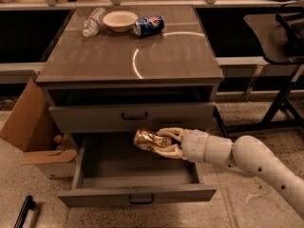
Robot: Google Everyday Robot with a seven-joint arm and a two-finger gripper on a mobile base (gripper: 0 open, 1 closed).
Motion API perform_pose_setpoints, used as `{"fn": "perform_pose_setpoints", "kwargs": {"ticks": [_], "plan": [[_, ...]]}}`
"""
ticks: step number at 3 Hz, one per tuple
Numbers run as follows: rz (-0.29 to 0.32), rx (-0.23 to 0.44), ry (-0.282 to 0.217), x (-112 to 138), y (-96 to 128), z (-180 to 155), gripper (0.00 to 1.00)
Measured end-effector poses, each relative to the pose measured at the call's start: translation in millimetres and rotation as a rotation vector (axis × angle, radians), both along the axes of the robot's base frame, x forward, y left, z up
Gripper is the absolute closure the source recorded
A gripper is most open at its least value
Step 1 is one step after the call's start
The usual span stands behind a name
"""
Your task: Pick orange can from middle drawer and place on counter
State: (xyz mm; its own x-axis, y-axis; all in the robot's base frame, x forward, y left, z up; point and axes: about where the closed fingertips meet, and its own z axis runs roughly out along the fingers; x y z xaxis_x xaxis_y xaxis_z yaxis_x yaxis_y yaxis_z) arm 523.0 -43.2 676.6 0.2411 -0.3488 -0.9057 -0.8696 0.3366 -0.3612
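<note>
Found the pincer point(161, 142) clenched on the orange can point(145, 139), from its right end. Hung with long axis left-to-right over the open middle drawer point(137, 194), just under the upper drawer front point(95, 118). Probably needed pulling outward first, then up to the tabletop point(142, 51).
</note>
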Motion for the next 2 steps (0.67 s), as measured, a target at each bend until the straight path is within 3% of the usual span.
{"fn": "perform_pose_setpoints", "kwargs": {"ticks": [1, 2], "plan": [[0.000, 0.000, 0.000, 0.0, -0.1, 0.2, 1.00], [-0.052, 0.024, -0.082, 4.0, -24.1, 41.2, 1.00]]}}
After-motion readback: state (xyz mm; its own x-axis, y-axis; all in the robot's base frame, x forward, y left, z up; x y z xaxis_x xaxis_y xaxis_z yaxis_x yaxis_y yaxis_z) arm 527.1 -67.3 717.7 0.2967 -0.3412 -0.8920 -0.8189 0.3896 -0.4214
